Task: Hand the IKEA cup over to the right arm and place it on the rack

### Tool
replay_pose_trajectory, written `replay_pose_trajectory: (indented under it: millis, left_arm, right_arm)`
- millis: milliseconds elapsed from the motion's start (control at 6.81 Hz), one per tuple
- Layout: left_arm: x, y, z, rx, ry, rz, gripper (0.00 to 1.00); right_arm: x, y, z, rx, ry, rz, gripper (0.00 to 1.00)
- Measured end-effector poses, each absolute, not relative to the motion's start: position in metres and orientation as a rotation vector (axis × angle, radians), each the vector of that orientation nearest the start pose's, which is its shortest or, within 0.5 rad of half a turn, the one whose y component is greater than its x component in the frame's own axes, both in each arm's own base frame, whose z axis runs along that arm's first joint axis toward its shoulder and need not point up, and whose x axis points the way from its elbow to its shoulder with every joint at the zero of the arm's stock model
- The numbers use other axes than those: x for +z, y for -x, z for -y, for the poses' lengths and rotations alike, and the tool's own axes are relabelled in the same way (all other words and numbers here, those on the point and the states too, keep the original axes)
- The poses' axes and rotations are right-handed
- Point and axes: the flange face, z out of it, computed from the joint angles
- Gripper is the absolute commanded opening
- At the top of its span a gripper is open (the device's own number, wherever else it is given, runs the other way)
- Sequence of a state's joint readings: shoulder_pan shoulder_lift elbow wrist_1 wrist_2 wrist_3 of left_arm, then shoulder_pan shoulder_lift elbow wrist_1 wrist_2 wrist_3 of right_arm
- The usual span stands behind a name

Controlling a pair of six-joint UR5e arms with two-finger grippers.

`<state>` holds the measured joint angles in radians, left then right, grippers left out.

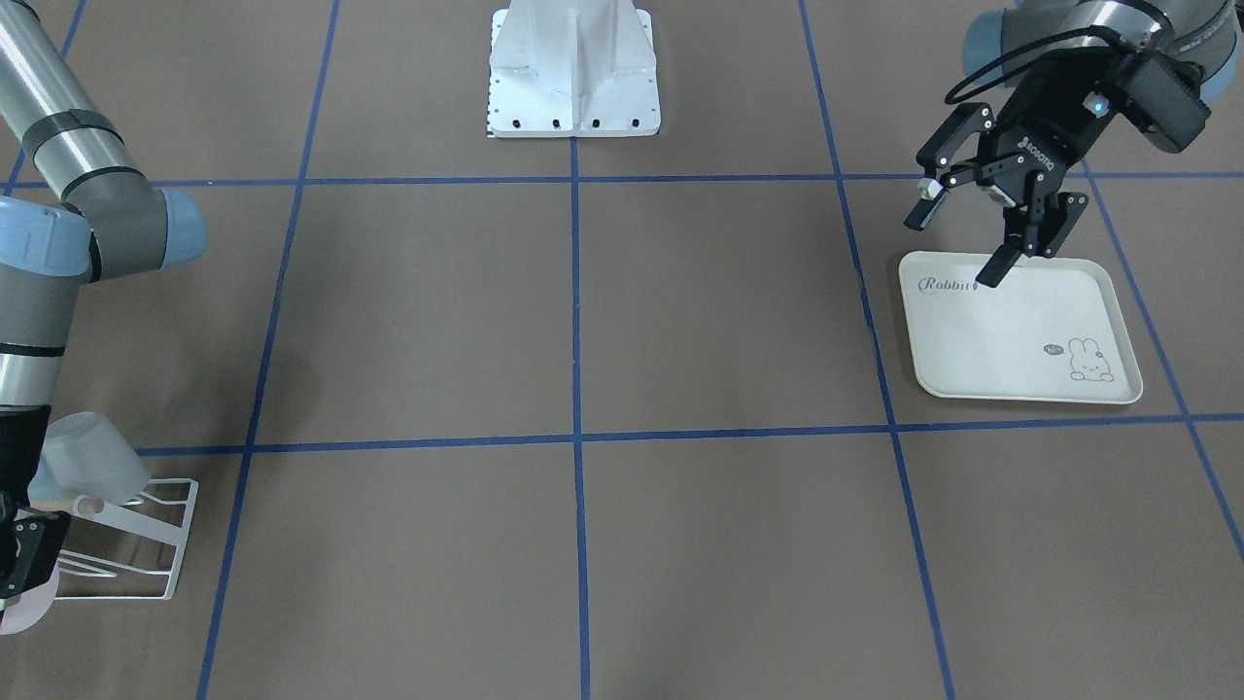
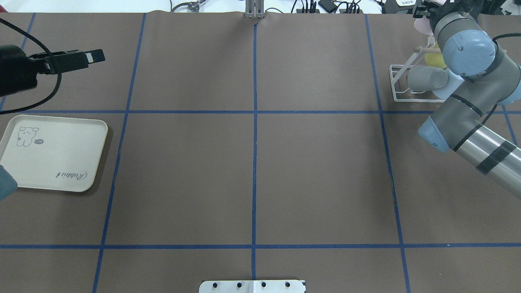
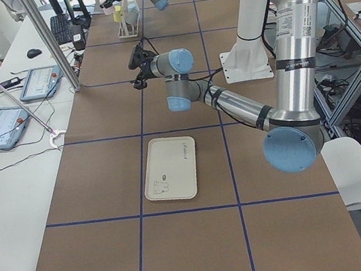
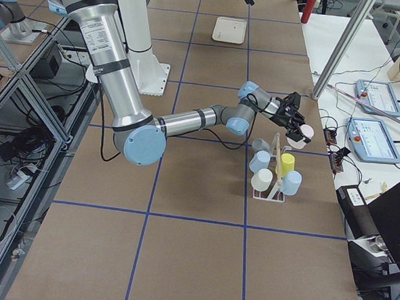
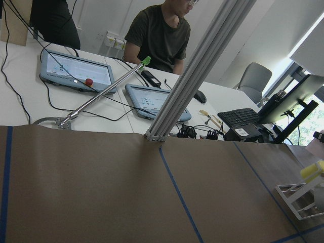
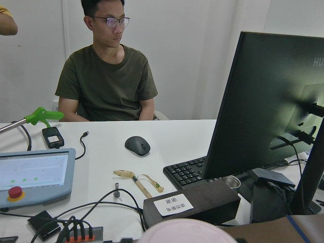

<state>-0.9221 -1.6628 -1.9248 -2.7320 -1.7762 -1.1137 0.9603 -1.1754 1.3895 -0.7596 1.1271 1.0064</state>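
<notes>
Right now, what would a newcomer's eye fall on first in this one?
First, the right end effector at the table's right end, which seems to hold a pink cup just beside the rack. The rack carries several other cups. Next, at the opposite end, the left end effector hangs wide open near the empty rabbit tray's edge farthest from the robot.

Your right tool [image 1: 21, 564] is cut off by the front view's edge. The pink cup [image 6: 187, 231] shows only its rim (jaws hidden). Overhead, the right arm [image 2: 468, 77] covers part of the rack [image 2: 392, 83].
</notes>
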Motion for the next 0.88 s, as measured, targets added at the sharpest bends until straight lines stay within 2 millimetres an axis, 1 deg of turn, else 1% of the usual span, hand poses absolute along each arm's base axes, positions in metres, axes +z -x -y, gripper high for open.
replay_pose_trajectory:
  millis: [294,881]
  left_arm:
    - [0.315,-0.205,0.457,-0.196,-0.894,-1.335,0.99]
    - [0.316,-0.205,0.457,-0.196,-0.892,-1.333,0.99]
  right_arm:
    - [0.437,0.244,0.652,0.565,-1.000,0.444,0.00]
    - [0.448,0.252,0.643,0.529,-0.992,0.430,0.00]
